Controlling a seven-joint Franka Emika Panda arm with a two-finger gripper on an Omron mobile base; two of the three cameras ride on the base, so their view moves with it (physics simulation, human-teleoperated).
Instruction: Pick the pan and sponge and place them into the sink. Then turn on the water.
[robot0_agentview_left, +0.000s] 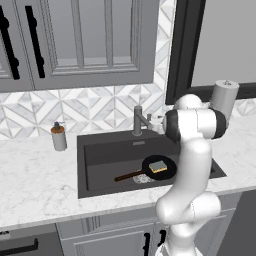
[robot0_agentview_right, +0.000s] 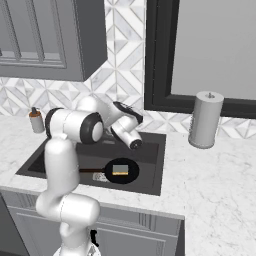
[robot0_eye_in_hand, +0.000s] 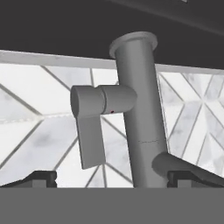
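**Faucet lever close, easy to miss**

Pan (robot0_agentview_left: 159, 167) and sponge (robot0_agentview_left: 159, 166) lie in the sink (robot0_agentview_left: 100, 150). The gripper (robot0_eye_in_hand: 112, 181) gapes wide, empty, facing the faucet (robot0_eye_in_hand: 140, 113). Its lever (robot0_eye_in_hand: 89, 131) sits off-centre: a straight push could hit the post, leaving water off.

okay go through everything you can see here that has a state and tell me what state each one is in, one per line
pan: lying flat in the sink, handle pointing left
sponge: resting on the pan
sink: holds pan and sponge; no water seen
faucet: lever pointing up, no stream visible
gripper: open, close to the faucet, holding nothing
soap dispenser: upright on the counter
paper towel roll: upright on the counter
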